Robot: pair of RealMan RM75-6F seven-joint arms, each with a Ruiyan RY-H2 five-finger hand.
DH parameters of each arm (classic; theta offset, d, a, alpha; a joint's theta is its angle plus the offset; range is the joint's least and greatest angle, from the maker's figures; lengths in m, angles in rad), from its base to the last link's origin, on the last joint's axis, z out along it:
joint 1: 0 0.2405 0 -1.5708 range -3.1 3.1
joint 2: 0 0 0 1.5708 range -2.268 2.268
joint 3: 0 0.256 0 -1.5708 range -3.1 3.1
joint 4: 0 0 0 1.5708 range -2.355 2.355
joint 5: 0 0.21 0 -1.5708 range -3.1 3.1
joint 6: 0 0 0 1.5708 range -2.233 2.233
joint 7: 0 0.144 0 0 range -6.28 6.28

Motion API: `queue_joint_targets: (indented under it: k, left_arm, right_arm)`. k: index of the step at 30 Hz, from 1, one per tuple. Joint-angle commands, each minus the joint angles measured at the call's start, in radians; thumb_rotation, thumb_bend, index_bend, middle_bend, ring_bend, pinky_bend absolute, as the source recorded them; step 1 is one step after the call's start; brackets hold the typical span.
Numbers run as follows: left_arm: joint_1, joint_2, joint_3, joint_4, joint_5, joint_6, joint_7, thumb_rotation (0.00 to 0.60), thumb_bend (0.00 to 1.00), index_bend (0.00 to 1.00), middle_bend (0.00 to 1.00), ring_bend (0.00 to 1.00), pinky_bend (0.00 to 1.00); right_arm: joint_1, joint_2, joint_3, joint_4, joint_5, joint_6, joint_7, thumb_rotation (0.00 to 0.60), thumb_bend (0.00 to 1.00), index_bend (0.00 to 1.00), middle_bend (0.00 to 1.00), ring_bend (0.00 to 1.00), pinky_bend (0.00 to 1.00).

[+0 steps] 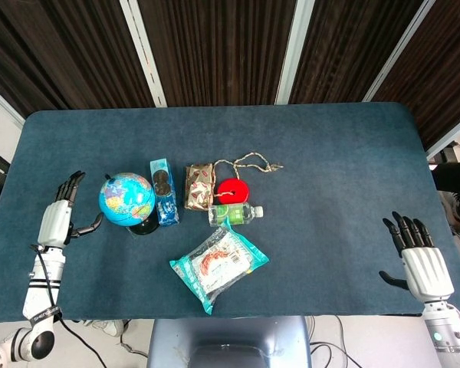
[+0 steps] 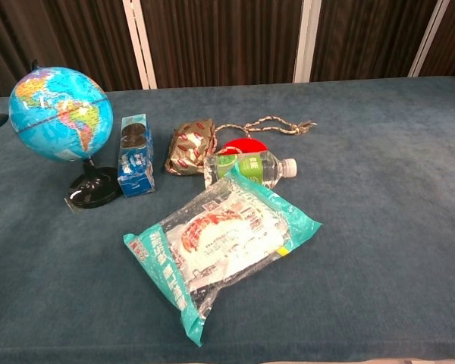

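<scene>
Lab: blue-clothed test table (image 1: pixel 330 153); dark curtains (image 1: pixel 215 46)

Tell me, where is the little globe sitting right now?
The globe stands upright on the left part of the table, between the open left hand and the blue cookie box beside it.

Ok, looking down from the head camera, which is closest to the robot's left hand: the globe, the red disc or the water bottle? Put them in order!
From the left hand:
1. The globe, right beside its fingers.
2. The red disc, mid-table, behind the bottle.
3. The water bottle, mid-table; its cap end points away, but these two are nearly level, so only just.
</scene>
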Motion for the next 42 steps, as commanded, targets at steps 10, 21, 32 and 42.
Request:
queue_joint_targets:
  k: [10, 21, 32, 42]
  left_arm:
    - [0.048, 0.031, -0.025, -0.032, 0.048, 0.129, -0.043, 0.569, 0.34, 0.0, 0.0, 0.0, 0.05]
    - [0.003, 0.023, -0.013, -0.109, 0.143, 0.127, -0.025, 0.564, 0.34, 0.0, 0.0, 0.0, 0.05]
    - [-0.097, -0.08, -0.026, -0.067, 0.108, 0.04, 0.12, 0.564, 0.33, 0.0, 0.0, 0.0, 0.05]
    - [-0.095, -0.093, -0.019, -0.055, 0.092, 0.049, 0.136, 0.569, 0.33, 0.0, 0.0, 0.0, 0.05]
  right_arm:
    - [-0.001, 0.002, -0.002, -0.001, -0.003, 0.002, 0.003, 0.6, 0.15, 0.0, 0.0, 0.0, 0.0]
    - [0.001, 0.007, -0.006, -0.004, -0.012, -0.001, 0.014, 0.6, 0.15, 0.0, 0.0, 0.0, 0.0]
    - [-0.006, 0.016, 0.0, -0.003, 0.004, 0.005, 0.014, 0.6, 0.15, 0.0, 0.0, 0.0, 0.0]
    - [-0.009, 0.023, 0.0, -0.003, 0.004, 0.007, 0.027, 0.6, 0.15, 0.0, 0.0, 0.0, 0.0]
